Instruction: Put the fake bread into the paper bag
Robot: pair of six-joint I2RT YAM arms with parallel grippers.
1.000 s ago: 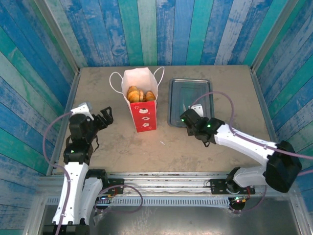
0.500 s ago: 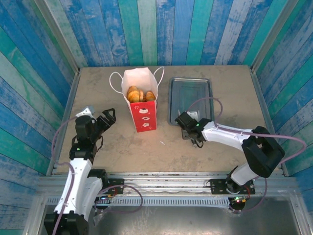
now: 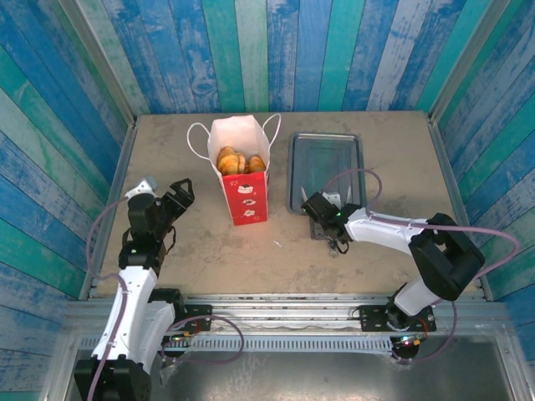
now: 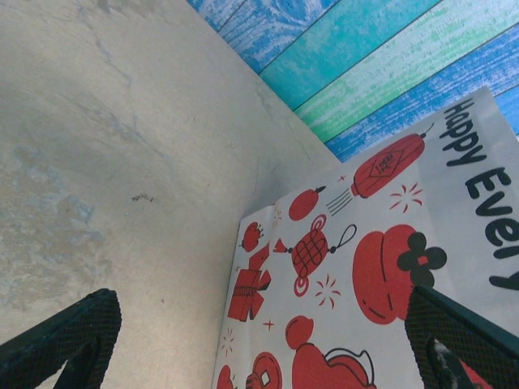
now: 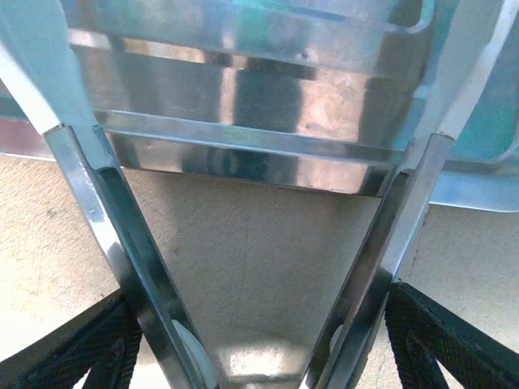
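The paper bag [image 3: 245, 194] stands upright on the counter [image 3: 192, 242], left of the metal tray [image 3: 326, 163] and a little apart from it. Its mouth is open and its white cord handles are splayed to either side. The fake bread [image 3: 238, 161] sits inside it, golden-brown pieces crowded against the front wall just below the rim. They overlap, so I cannot count them, and whatever lies deeper is hidden by the bag's sides. The tray's floor shows glossy metal with blue reflections from the plank wall [image 3: 251, 50].

The left pincer [image 3: 181, 197] hangs left of the bag with its fingers wide apart, touching nothing. In the left wrist view the left pincer [image 4: 259, 332] shows as two dark corners at the bottom edge. The bag [image 4: 365, 267] is close ahead, printed with red lanterns and fruit, its lettering cut off at "Happy Ever".

The right pincer [image 3: 323, 210] is at the tray's near edge. In the right wrist view the right pincer [image 5: 259, 324] is letting go of the metal tongs [image 5: 105, 194], a finger outside each arm. The tongs spread in a V toward the tray's front wall [image 5: 243, 154]. Their tips run out of the top of that picture, so I cannot tell what they touch.
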